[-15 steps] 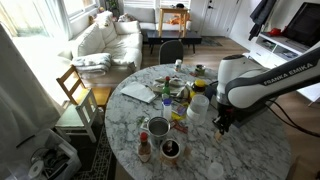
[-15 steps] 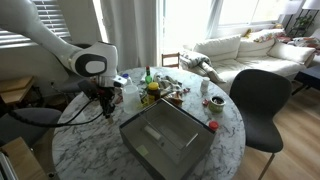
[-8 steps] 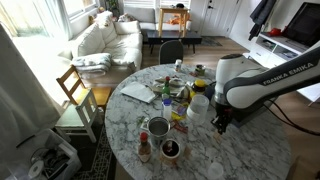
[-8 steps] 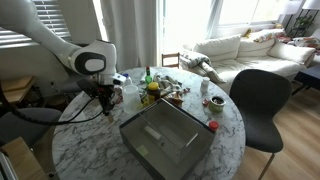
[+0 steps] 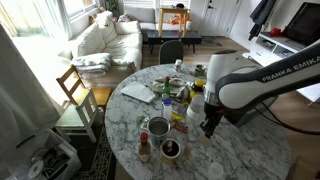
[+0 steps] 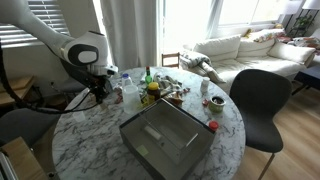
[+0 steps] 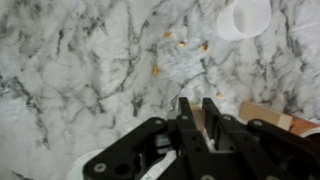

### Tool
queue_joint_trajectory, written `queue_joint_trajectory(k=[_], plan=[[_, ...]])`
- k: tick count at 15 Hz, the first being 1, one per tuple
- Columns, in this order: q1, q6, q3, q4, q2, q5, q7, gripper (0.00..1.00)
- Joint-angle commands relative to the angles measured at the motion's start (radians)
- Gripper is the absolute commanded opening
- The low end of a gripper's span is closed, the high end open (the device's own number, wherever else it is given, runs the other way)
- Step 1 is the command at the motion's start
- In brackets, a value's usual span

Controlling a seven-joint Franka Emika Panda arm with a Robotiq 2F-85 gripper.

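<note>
My gripper hangs over the marble table. Its two black fingers stand close together with only a thin slit between them, and they hold something small. A white cup stands ahead of the fingertips. A tan flat thing lies just beside them, and a white object shows under the gripper body. In both exterior views the gripper sits low over the table next to the clutter at its middle, close to a white container.
Bottles, cups and jars crowd the table's middle. A metal cup, a dark mug and a sauce bottle stand near one edge. A grey rectangular tray lies on the table. Chairs stand around it.
The arm has swung sideways, carrying the gripper closer to the clutter in the table's middle. The fingers have closed further. Nothing on the table has moved.
</note>
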Motion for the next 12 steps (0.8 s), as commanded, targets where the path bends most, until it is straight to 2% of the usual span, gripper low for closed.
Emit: queue_joint_trajectory(k=[1,2,3,4,9,10,12], plan=[[0.001,-0.072,0.041,0.033,0.018,0.134,-0.139,0.05],[0.003,-0.096,0.047,0.037,0.016,0.152,-0.159,0.05],[0.012,-0.051,0.029,0.019,0.006,0.1,-0.1,0.05],[0.014,-0.056,0.032,0.022,0.006,0.106,-0.106,0.18],[0.014,-0.056,0.028,0.022,0.006,0.106,-0.106,0.18],[0.014,-0.056,0.028,0.022,0.006,0.106,-0.106,0.05],[0.026,-0.06,0.029,0.035,0.017,0.076,-0.08,0.05]])
